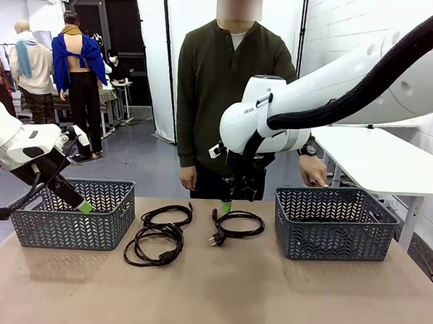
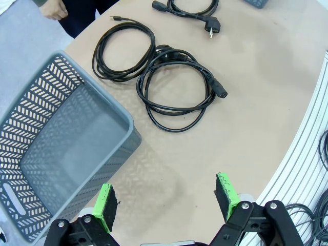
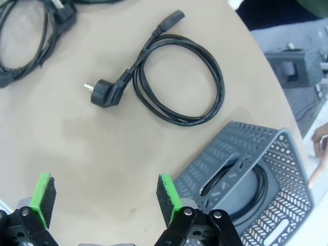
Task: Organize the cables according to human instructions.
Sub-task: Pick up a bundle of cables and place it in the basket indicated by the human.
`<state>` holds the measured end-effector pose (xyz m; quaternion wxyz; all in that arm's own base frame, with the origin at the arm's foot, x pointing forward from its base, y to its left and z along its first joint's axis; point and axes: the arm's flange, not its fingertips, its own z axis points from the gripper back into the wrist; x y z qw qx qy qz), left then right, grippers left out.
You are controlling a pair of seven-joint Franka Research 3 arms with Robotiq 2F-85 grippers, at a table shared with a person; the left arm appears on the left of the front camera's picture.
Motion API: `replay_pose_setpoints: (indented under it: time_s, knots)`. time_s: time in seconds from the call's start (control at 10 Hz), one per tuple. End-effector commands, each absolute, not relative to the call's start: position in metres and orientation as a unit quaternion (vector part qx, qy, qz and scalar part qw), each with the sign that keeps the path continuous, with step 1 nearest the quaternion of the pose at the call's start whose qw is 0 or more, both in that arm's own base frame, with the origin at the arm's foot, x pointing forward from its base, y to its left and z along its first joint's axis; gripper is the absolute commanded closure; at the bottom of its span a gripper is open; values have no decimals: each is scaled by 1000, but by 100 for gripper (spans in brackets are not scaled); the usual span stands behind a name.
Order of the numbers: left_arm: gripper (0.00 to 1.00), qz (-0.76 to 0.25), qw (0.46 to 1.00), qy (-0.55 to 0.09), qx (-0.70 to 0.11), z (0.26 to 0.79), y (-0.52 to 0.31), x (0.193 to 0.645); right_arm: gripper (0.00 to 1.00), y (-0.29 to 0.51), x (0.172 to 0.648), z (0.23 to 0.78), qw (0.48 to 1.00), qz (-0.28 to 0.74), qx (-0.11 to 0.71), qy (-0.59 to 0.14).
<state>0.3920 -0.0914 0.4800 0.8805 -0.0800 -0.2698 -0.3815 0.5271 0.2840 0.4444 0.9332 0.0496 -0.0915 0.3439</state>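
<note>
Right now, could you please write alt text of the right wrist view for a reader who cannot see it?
The open right gripper hovers over a tan table; ahead lies a coiled black power cord with a round plug. To the lower right stands a grey lattice basket with another black cable coiled inside; more cables lie at the top left.

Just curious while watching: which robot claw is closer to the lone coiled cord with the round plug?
The right. The right gripper hangs well above the cord, at its far edge. The left gripper is off by the left basket, beyond two other cords.
</note>
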Motion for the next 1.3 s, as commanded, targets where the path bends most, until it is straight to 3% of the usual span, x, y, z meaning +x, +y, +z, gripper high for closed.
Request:
replay_pose_setpoints:
  time_s: [0.0, 1.2]
  knots:
    - [0, -378, 881, -270, -89, 480, -90, 393, 0, 297, 549, 441, 950, 299, 53, -73]
    - [0, -378, 881, -270, -89, 480, -90, 393, 0, 333, 617, 368, 981, 191, 18, -41]
